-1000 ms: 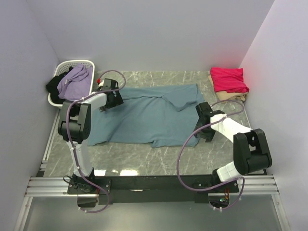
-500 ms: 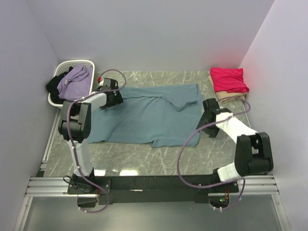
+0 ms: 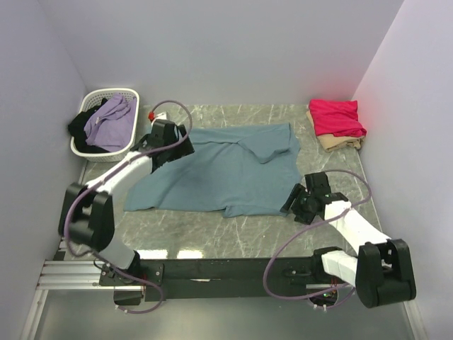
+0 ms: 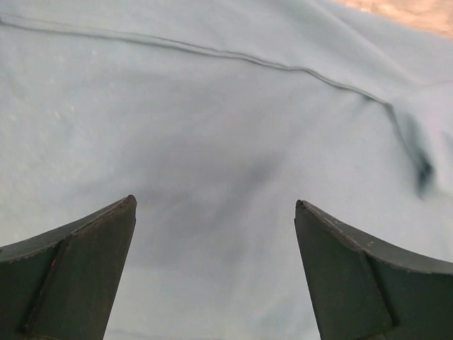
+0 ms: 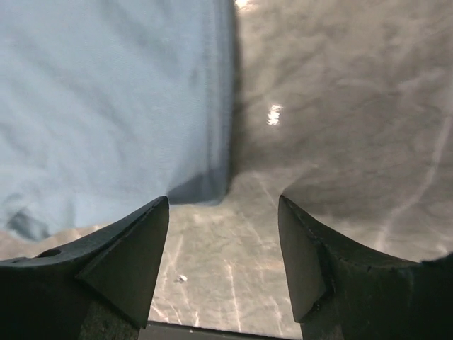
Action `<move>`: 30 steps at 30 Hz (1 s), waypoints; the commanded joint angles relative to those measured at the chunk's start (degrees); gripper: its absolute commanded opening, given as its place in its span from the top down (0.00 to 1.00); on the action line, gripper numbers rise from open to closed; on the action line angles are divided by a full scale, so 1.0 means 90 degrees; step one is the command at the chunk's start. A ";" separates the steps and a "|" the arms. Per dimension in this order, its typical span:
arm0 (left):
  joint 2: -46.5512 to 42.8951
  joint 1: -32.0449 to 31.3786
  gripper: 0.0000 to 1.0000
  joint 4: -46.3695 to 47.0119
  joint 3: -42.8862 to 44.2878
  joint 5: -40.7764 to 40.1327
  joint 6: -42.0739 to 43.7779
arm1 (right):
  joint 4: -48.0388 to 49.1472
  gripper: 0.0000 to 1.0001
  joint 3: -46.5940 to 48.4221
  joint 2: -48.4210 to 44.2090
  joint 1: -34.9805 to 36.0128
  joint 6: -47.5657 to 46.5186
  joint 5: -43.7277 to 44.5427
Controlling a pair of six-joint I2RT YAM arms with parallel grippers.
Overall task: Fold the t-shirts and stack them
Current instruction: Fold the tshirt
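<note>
**Matt cloth on a glossy, stone-look table**

Under the left gripper (image 4: 214, 204) we see the teal-blue t-shirt (image 4: 212, 106), a matt, fine-knit cloth with a stitched seam and soft creases. The gripper's fingers (image 4: 71, 276) look like dark, dull plastic. Below the right gripper (image 5: 223, 200) the table (image 5: 354, 106) is smooth, grey-veined like marble, and glossy enough to throw back spots of light. Well beyond that gripper, the crimson-pink t-shirt (image 3: 336, 117) and the beige t-shirt (image 3: 340, 144) beneath it are matt cloth. Beyond the left gripper, we make out the basket (image 3: 117, 91) as white slatted plastic with a slight sheen, holding lilac cloth (image 3: 110, 124) and black cloth (image 3: 78, 127), both matt.
</note>
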 commanded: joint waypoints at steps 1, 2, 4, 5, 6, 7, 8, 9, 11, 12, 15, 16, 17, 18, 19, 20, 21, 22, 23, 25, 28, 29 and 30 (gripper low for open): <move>-0.0762 -0.0095 0.01 0.0180 -0.0799 0.0028 -0.0444 | 0.0797 0.31 -0.0583 -0.0302 0.0008 0.0226 -0.0530; -0.0859 -0.0115 0.01 0.0190 -0.0916 0.0067 -0.0464 | 0.0991 0.31 -0.0653 -0.0341 0.0018 0.0256 -0.0579; -0.1075 -0.0173 0.00 0.0170 -0.1142 0.0038 -0.0513 | 0.1187 0.32 -0.0877 -0.0391 0.0018 0.0353 -0.0755; -0.1124 -0.0202 0.01 0.0151 -0.1210 -0.0001 -0.0523 | 0.1265 0.32 -0.0936 -0.0410 0.0028 0.0392 -0.0765; -0.1192 -0.0241 0.01 0.0083 -0.1269 -0.0050 -0.0533 | 0.1431 0.33 -0.1053 -0.0410 0.0038 0.0422 -0.0900; -0.1212 -0.0261 0.01 0.0063 -0.1308 -0.0089 -0.0542 | 0.1490 0.37 -0.1093 -0.0391 0.0038 0.0480 -0.0931; -0.1231 -0.0271 0.01 0.0053 -0.1337 -0.0099 -0.0533 | 0.1568 0.40 -0.1122 -0.0391 0.0047 0.0510 -0.0960; -0.1251 -0.0300 0.01 0.0024 -0.1357 -0.0118 -0.0533 | 0.1627 0.44 -0.1180 -0.0400 0.0096 0.0549 -0.0999; -0.1261 -0.0330 0.01 -0.0035 -0.1367 -0.0167 -0.0562 | 0.1657 0.63 -0.1210 -0.0459 0.0116 0.0578 -0.1068; -0.1271 -0.0349 0.01 -0.0025 -0.1357 -0.0167 -0.0562 | 0.1666 0.77 -0.1220 -0.0478 0.0135 0.0607 -0.1087; -0.1232 -0.0388 0.01 -0.0045 -0.1338 -0.0168 -0.0543 | 0.1579 0.97 -0.1162 -0.0702 0.0223 0.0608 -0.1136; -0.1232 -0.0398 0.01 -0.0083 -0.1299 -0.0177 -0.0533 | 0.1530 0.99 -0.1123 -0.0877 0.0223 0.0617 -0.1175; -0.1174 -0.0408 0.01 -0.0103 -0.1260 -0.0177 -0.0533 | 0.1433 1.00 -0.1026 -0.0956 0.0233 0.0608 -0.1185; -0.1163 -0.0408 0.01 -0.0113 -0.1230 -0.0148 -0.0475 | 0.1374 0.99 -0.0957 -0.1054 0.0243 0.0608 -0.1185; -0.1134 -0.0418 0.01 -0.0103 -0.1220 -0.0129 -0.0455 | 0.1296 1.00 -0.0860 -0.1209 0.0243 0.0608 -0.1117; -0.1076 -0.0418 0.00 -0.0103 -0.1153 -0.0119 -0.0435 | 0.1150 0.99 -0.0636 -0.1269 0.0252 0.0608 -0.1088; -0.1037 -0.0427 0.01 -0.0094 -0.1113 -0.0070 -0.0387 | 0.1110 0.96 -0.0528 -0.1308 0.0243 0.0598 -0.1078; -0.0998 -0.0437 0.01 -0.0113 -0.1074 -0.0060 -0.0347 | 0.1081 0.95 -0.0401 -0.1299 0.0252 0.0588 -0.1097; -0.0930 -0.0466 0.01 -0.0190 -0.0977 -0.0079 -0.0318 | 0.0965 0.95 -0.0119 -0.1260 0.0243 0.0569 -0.1058; -0.0880 -0.0505 0.01 -0.0424 -0.0860 -0.0399 -0.0327 | 0.0895 0.94 0.0136 -0.1046 0.0243 0.0462 -0.1019; -0.0909 -0.0545 0.01 -0.1059 -0.0761 -0.1004 -0.0571 | 0.0690 0.95 0.0576 -0.0685 0.0233 0.0296 -0.0892; -0.1025 -0.0545 0.01 -0.1205 -0.0839 -0.1172 -0.0688 | 0.0651 0.96 0.0722 -0.0616 0.0243 0.0218 -0.0776; -0.1123 -0.0554 0.01 -0.1439 -0.0917 -0.1270 -0.0882 | 0.0583 0.96 0.0791 -0.0557 0.0243 0.0207 -0.0678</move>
